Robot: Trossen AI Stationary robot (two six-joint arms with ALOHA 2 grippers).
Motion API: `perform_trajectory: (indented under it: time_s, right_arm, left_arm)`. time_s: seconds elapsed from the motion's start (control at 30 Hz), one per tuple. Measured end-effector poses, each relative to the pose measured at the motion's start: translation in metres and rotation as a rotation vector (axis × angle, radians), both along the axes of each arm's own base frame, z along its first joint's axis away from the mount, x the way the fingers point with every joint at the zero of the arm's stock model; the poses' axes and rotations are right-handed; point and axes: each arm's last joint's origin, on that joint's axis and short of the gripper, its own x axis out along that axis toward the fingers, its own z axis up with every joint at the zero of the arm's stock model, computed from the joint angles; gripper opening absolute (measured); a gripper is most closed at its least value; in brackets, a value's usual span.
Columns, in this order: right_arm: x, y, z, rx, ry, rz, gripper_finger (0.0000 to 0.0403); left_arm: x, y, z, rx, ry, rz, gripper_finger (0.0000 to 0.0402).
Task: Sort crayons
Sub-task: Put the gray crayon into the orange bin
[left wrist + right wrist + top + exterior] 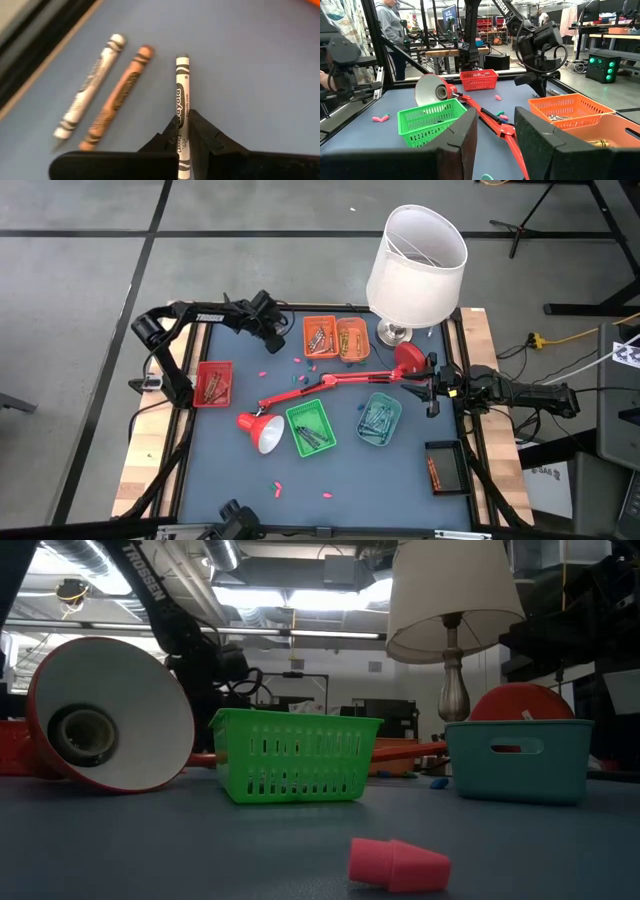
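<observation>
My left gripper (183, 139) is at the far left of the blue mat, beside the orange trays (320, 335), and is shut on a white-wrapped crayon (182, 95). Two more crayons lie flat on the mat beside it, a white one (90, 92) and a peach one (120, 97). In the high view this gripper (272, 335) hides them. My right gripper (495, 135) waits open and level at the table's right edge (432, 392), with nothing between its fingers. My left gripper pinches the white-wrapped crayon's two long sides (183, 125) between its two fingers, in the half nearer the wrist. The fingers slant down from above, and the crayon runs out between them away from the wrist. Whether it rests on the mat, I cannot tell.
A red tray (213, 382), a green tray (310, 427), a teal tray (379, 418) and a black tray (444, 467) stand on the mat. A red desk lamp (300, 395) lies across the middle. A white-shaded lamp (415, 265) stands at the far right. Pink bits (278, 485) lie near the front.
</observation>
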Motion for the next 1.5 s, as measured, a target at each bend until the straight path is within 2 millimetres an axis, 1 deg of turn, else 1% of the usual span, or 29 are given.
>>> perform_trajectory:
  time_s: [0.17,0.3,0.43,0.7,0.8,0.9,1.07,1.2,1.37,1.5]
  right_arm:
    - [0.000,0.000,0.000,0.000,0.000,0.000,0.0129]
    - [0.000,0.000,0.000,0.000,0.000,0.000,0.0129]
    - [0.000,0.000,0.000,0.000,0.000,0.000,0.0129]
    - [0.000,0.000,0.000,0.000,0.000,0.000,0.0129]
    - [0.000,0.000,0.000,0.000,0.000,0.000,0.0129]
    - [0.000,0.000,0.000,0.000,0.000,0.000,0.0129]
    - [0.000,0.000,0.000,0.000,0.000,0.000,0.0129]
    - [0.000,0.000,0.000,0.000,0.001,0.000,0.0129]
    - [0.000,0.000,0.000,0.000,0.001,0.000,0.0129]
    - [0.000,0.000,0.000,0.000,0.001,0.000,0.0129]
  left_arm:
    - [0.007,-0.008,0.001,-0.043,-0.044,-0.037,0.0003]
    - [0.010,-0.012,0.007,-0.090,-0.099,-0.065,0.0003]
    - [0.016,-0.008,0.021,-0.118,-0.191,-0.043,0.0004]
    - [0.035,0.002,0.059,-0.153,-0.396,-0.053,0.0004]
    - [0.043,0.002,0.066,-0.149,-0.447,-0.023,0.0004]
    - [0.051,-0.006,0.067,-0.143,-0.460,-0.013,0.0005]
    - [0.068,-0.026,0.067,-0.090,-0.419,-0.044,0.0005]
    - [0.081,-0.038,0.071,-0.006,-0.437,-0.064,0.0007]
    - [0.093,-0.044,0.080,0.133,-0.497,-0.104,0.0036]
    - [0.097,-0.044,0.085,0.182,-0.545,-0.107,0.0064]
